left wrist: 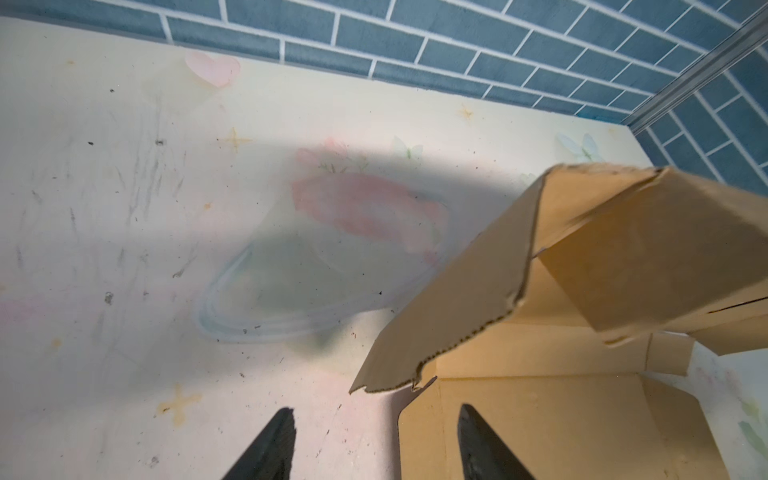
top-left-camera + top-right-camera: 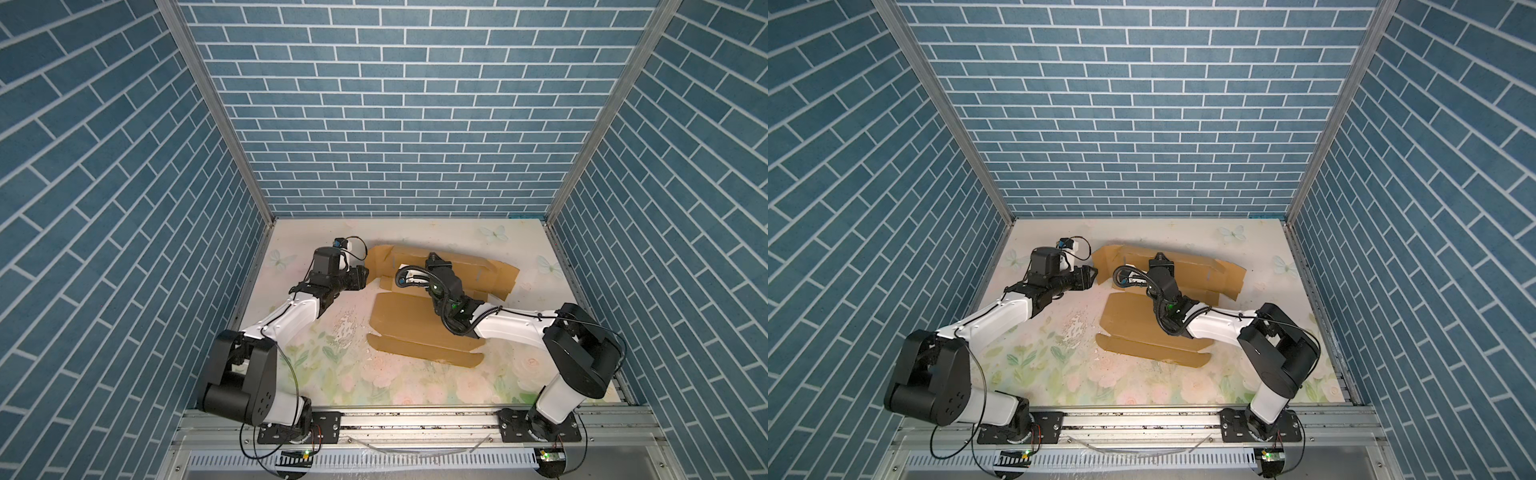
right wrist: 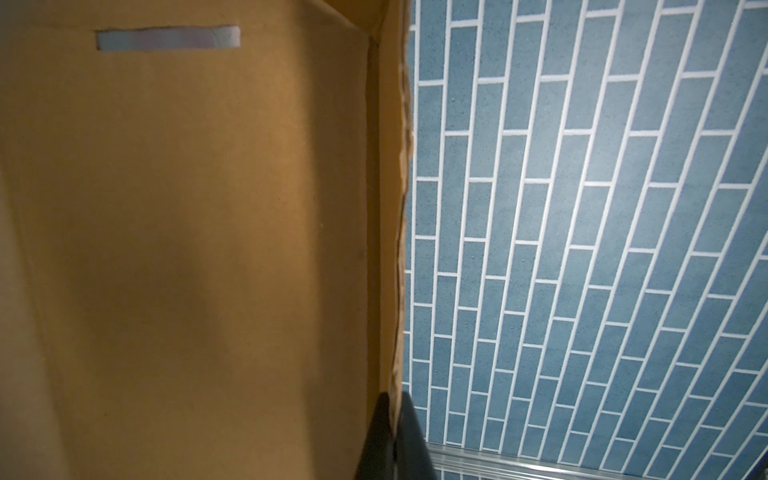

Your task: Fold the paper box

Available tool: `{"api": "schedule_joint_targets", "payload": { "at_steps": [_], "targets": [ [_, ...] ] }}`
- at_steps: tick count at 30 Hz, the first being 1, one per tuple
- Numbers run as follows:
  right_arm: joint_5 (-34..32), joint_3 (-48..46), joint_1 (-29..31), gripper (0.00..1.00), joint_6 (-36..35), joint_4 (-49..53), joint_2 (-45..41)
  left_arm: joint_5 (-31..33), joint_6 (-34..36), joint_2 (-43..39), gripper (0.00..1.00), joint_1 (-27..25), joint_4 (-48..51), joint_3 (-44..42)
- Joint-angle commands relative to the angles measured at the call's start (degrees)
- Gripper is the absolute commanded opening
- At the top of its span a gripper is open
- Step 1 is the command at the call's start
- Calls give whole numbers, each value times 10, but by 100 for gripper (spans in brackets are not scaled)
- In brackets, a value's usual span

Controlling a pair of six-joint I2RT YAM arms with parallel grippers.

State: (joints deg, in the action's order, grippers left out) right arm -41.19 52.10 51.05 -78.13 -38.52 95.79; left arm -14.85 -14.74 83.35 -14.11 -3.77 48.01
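Note:
The paper box (image 2: 415,328) is tan corrugated cardboard, partly folded, lying mid-table in both top views (image 2: 1142,328). Its near panel lies flat and its far side stands up as a wall with raised end flaps. My left gripper (image 2: 361,276) (image 2: 1090,276) sits at the box's left end. In the left wrist view it is open (image 1: 376,419): one finger (image 1: 478,440) is over a flat flap, the other over the table, and a ragged-edged flap (image 1: 582,249) rises ahead. My right gripper (image 2: 436,259) (image 2: 1160,258) is shut on the top edge of the far wall (image 3: 187,208), with the fingertips (image 3: 395,411) pinching that edge.
The floral table cover (image 2: 415,386) has a scuffed patch (image 2: 345,328) left of the box. Blue brick-pattern walls (image 2: 395,124) enclose three sides, with aluminium posts at the back corners. A metal rail (image 2: 415,419) carrying both arm bases runs along the front.

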Motion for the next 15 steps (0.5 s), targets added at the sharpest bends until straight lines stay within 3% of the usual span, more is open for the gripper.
{"api": "schedule_joint_targets", "payload": {
  "at_steps": [1, 7, 15],
  "targets": [
    [-1, -12, -1, 0, -21, -24, -2, -14, 22, 4, 61, -1, -75, 5],
    [-1, -8, 1, 0, -21, -4, -10, -12, 54, 43, 52, -17, -108, 19],
    [-3, -9, 1, 0, -21, 6, -14, -3, 80, 50, 27, -19, -147, 12]
  ]
}}
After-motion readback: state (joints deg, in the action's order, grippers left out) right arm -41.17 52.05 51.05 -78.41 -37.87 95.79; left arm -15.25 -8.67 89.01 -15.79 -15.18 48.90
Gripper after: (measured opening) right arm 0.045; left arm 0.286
